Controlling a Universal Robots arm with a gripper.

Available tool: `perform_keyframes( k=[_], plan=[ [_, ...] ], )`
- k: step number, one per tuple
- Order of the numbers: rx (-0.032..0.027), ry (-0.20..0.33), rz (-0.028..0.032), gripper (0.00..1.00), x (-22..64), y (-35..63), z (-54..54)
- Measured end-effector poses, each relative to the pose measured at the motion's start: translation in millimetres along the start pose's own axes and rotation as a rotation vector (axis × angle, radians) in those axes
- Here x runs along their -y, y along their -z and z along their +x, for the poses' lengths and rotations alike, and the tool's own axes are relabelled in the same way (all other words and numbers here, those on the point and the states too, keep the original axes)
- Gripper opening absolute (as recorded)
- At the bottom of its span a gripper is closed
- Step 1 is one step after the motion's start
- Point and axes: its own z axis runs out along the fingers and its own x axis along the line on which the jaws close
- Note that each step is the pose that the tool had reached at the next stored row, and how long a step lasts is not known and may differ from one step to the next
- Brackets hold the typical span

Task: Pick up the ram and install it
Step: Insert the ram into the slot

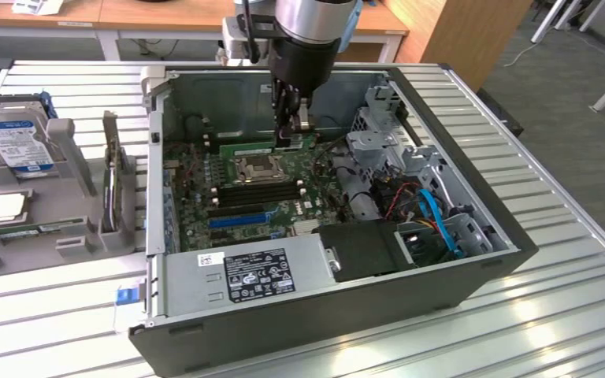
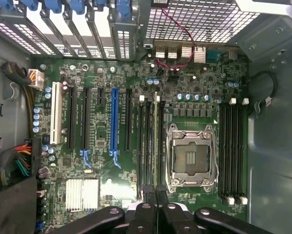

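Workshop: opened PC case (image 1: 334,319), slatted metal bench (image 1: 566,315).

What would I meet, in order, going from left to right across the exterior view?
Blue-and-silver hard drive → thin upright board standing on edge → ram, gripped by the shut jaws → blue cables inside the case.

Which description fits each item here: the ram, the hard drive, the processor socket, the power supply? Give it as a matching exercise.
Things:
1 ram
2 hard drive
3 processor socket
4 power supply

Descriptions:
A between two banks of memory slots
B held in the fingers over the motherboard
C outside the case, at the exterior view's left
D inside the case, bearing a black label

Pairs: 1-B; 2-C; 3-A; 4-D
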Motion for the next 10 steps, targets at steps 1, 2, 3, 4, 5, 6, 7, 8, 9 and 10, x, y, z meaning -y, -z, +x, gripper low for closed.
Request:
perform_keyframes(
  k=[1, 2, 3, 4, 5, 6, 7, 8, 9, 10],
  plan=[
    [0.0, 0.0, 0.0, 0.11, 0.0, -0.7, 0.1],
    [-0.0001, 0.0, 0.0, 0.11, 0.1, -1.3, 0.1],
    [0.0, 0.0, 0.0, 0.11, 0.1, -2.0, 0.2],
    [0.0, 0.0, 0.0, 0.11, 0.1, -2.7, 0.2],
    [0.0, 0.0, 0.0, 0.11, 0.2, -3.4, 0.3],
    [0.0, 0.0, 0.0, 0.11, 0.2, -4.2, 0.3],
    [0.0, 0.0, 0.0001, 0.11, 0.2, -4.8, 0.4],
    [0.0, 0.0, 0.0001, 0.11, 0.2, -5.3, 0.4],
    [0.0, 0.0, 0.0002, 0.11, 0.3, -5.8, 0.4],
    [0.0, 0.0, 0.0003, 0.11, 0.3, -6.3, 0.5]
  ],
)
